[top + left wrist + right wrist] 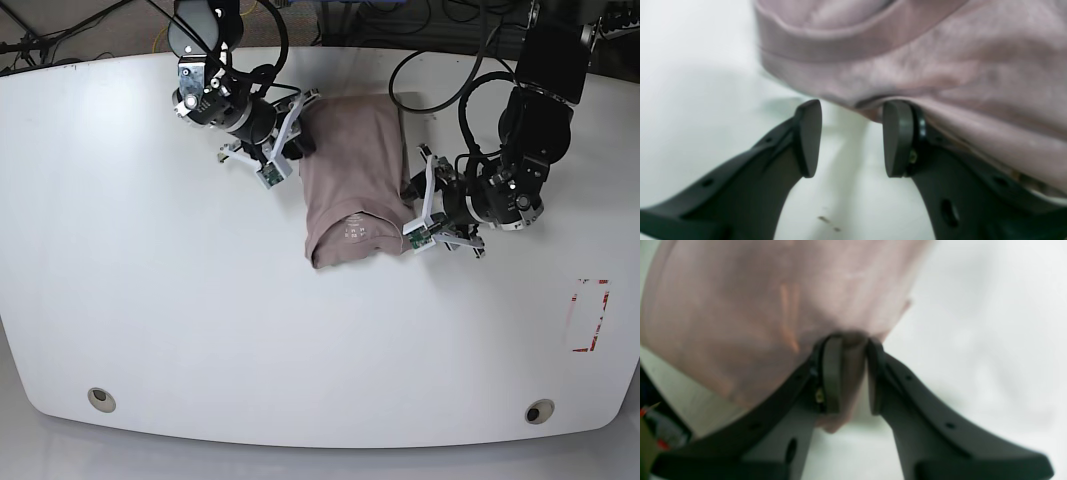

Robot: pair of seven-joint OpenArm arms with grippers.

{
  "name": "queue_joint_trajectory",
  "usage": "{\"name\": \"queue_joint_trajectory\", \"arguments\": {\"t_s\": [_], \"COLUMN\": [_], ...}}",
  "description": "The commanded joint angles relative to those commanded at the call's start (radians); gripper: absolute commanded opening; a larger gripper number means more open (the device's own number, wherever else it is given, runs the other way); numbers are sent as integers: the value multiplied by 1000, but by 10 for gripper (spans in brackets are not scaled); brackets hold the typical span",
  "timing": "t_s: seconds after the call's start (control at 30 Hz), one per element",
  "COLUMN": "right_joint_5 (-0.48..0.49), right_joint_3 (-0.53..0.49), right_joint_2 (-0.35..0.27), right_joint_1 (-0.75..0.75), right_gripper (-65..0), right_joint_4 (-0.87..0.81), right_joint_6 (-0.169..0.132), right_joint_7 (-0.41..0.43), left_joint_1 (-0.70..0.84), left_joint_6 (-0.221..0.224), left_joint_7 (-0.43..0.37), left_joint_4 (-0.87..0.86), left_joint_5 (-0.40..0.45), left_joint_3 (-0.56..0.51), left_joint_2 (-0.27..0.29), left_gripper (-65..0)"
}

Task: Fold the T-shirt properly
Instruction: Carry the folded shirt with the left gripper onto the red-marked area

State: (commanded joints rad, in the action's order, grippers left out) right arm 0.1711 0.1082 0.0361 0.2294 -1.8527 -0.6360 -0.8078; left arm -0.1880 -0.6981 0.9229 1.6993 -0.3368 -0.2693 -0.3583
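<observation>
The taupe T-shirt [352, 170] lies folded into a narrow strip at the back middle of the white table [180, 300], collar end toward the front. In the base view my right gripper [300, 137] is at the shirt's upper left edge. In the right wrist view it [853, 373] is shut on a fold of the T-shirt [750, 306]. My left gripper [410, 203] sits at the shirt's right edge near the collar. In the left wrist view it [853, 138] is open, with nothing between its fingers, and the T-shirt [940, 66] rests against the right pad [897, 140].
Black cables [440, 60] run along the table's back edge behind both arms. A red-outlined rectangle [590, 315] is marked near the right edge. Two round holes [100, 398] sit near the front edge. White tabletop surrounds the shirt on all sides.
</observation>
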Motion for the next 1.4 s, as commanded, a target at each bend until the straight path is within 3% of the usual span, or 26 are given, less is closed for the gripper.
{"name": "queue_joint_trajectory", "arguments": {"t_s": [0.27, 0.47, 0.53, 0.63, 0.77, 0.93, 1.07, 1.27, 1.4], "right_joint_5": [0, 0, 2, 2, 0, 0, 0, 0, 0], "right_joint_3": [84, 172, 192, 218, 245, 252, 262, 272, 267], "right_joint_2": [-9, -17, -21, -21, -21, -21, -21, -21, -21], "right_joint_1": [-48, -100, -110, -115, -132, -138, -146, -146, -146], "right_gripper": [-520, -387, -352, -365, -384, -380, -380, -380, -380], "right_joint_4": [-58, -54, -51, -51, -32, 2, 32, 40, 43], "right_joint_6": [-3, -14, -38, -62, -62, -62, -62, -62, -62], "right_joint_7": [-3, -74, -84, -84, -86, -87, -87, -87, -86], "left_joint_1": [35, 75, 101, 147, 209, 321, 379, 457, 459], "left_joint_6": [0, 1, 64, 160, 252, 409, 530, 720, 799], "left_joint_7": [2, -3, -9, -69, -190, -370, -479, -597, -617], "left_joint_4": [140, 175, 180, 196, 196, 196, 180, 137, 81], "left_joint_5": [6, 37, 81, 173, 287, 434, 488, 496, 496], "left_joint_3": [12, 15, 9, 2, -34, -92, -123, -169, -201], "left_joint_2": [71, 161, 201, 261, 304, 336, 356, 351, 348], "left_gripper": [-368, -240, -203, -176, -172, -172, -172, -172, -172]}}
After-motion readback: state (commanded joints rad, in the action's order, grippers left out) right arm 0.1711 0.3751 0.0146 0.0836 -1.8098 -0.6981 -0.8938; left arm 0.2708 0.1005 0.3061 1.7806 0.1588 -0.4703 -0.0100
